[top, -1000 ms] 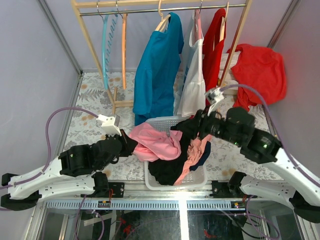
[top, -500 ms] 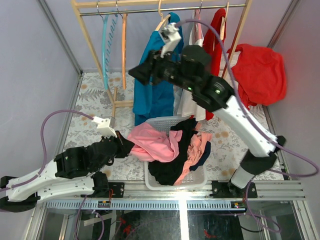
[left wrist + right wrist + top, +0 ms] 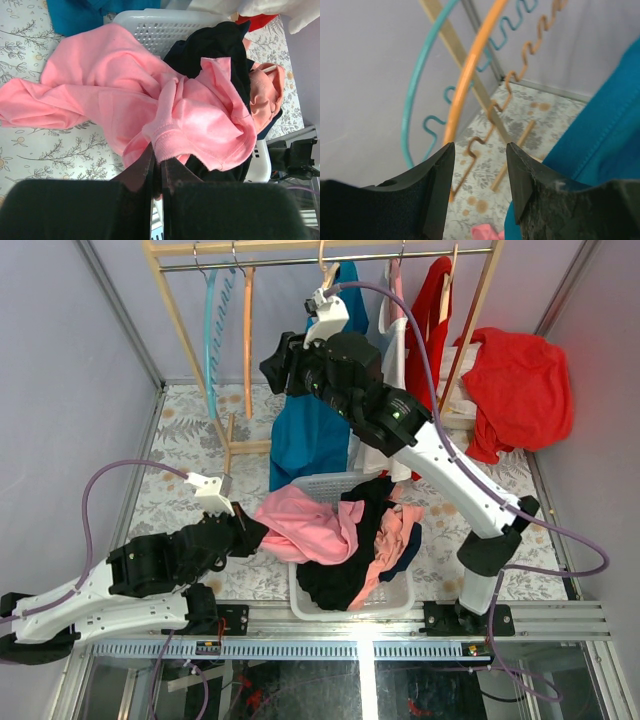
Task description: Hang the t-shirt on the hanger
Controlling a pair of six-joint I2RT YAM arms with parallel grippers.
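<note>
Left gripper (image 3: 157, 160) first: fingers pinched tight on a ribbed hem of the t-shirt (image 3: 110, 95), nothing else in the bite. We read this as an anchor hold, so one edge is ready while the other arm fetches. T-shirt lies crumpled, partly on the floral table (image 3: 180, 440), partly draped over the rim of the white basket (image 3: 318, 481), against dark clothes inside. Up on the rail (image 3: 290, 260), the hanger (image 3: 470, 70) hangs just beside a teal hanger (image 3: 417, 85). Right gripper (image 3: 479, 150) is raised before it, fingers parted about midway, holding nothing. We judge it posed to close on the orange wire.
</note>
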